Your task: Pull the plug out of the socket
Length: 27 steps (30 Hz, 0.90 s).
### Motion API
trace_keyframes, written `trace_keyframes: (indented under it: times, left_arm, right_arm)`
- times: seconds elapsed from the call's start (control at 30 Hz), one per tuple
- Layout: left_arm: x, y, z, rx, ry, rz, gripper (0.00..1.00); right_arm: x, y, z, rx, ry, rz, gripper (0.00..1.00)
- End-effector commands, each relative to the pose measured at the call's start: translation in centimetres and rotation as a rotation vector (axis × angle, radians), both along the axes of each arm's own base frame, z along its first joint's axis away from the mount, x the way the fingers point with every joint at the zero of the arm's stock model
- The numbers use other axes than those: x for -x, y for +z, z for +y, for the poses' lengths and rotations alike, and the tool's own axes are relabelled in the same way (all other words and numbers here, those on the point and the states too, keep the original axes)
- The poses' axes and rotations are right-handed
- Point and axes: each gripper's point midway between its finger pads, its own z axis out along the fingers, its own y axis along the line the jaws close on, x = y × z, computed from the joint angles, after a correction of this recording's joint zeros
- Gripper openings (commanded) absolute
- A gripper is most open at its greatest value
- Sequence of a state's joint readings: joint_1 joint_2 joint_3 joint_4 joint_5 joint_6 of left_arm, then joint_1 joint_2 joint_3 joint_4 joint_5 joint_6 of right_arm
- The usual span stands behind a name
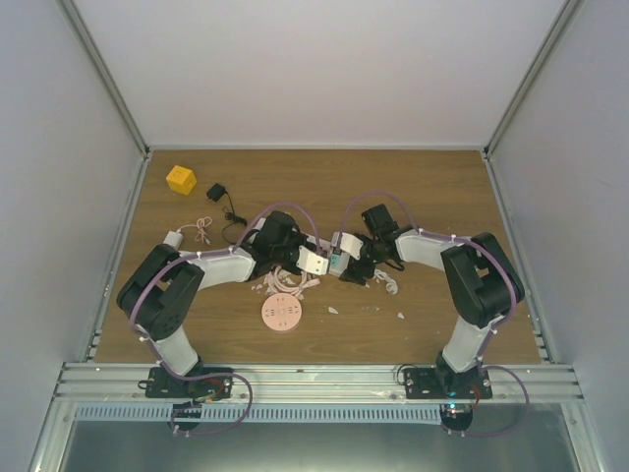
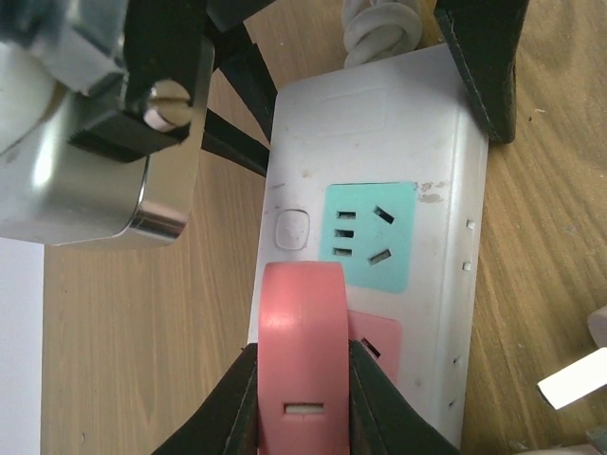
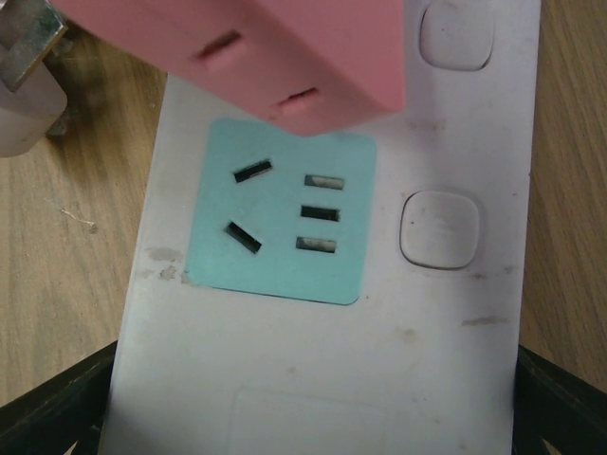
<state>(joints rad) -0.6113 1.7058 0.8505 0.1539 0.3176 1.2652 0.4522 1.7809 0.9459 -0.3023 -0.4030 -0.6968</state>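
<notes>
We grip the pink rectangular plastic plug (image 2: pixel 302 303) with the left claw (image 2: pixel 303 365), mid-table on the white plastic power strip (image 2: pixel 379 133), whose end the right claw (image 3: pixel 305 412) clamps. Its prongs seem seated; next we need a straight pull away

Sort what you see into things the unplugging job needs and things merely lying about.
Needed: pink plug; white power strip; left hand gripping the plug; right hand holding the strip.
Lying about: yellow cube; black adapter; pink disc.
</notes>
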Motion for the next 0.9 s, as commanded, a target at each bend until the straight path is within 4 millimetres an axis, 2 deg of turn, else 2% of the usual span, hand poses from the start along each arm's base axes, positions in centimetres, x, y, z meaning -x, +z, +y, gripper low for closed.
trace_keyframes:
  times: [0.0,0.23,0.47,0.63,0.87]
  left_arm:
    - [-0.4,3.8,-0.6,0.086,-0.02,-0.087,0.15]
    - [-0.2,5.3,-0.6,0.109,-0.028,-0.117,0.14]
    - [-0.1,5.3,-0.4,0.087,-0.036,-0.144,0.14]
    - [-0.2,5.6,0.2,0.071,-0.019,-0.157,0.13]
    - [0.1,6.8,1.6,0.1,0.042,-0.078,0.13]
  right_arm:
    - [1.5,-1.5,-0.2,0.038,0.034,0.04,0.33]
    - [1.6,-1.6,-0.2,0.037,0.041,0.043,0.33]
    - [1.6,-1.5,-0.2,0.034,0.041,0.042,0.34]
    - [1.5,-0.9,-0.1,0.024,0.04,0.025,0.44]
    - [1.3,0.3,0.2,-0.001,0.04,0.001,0.55]
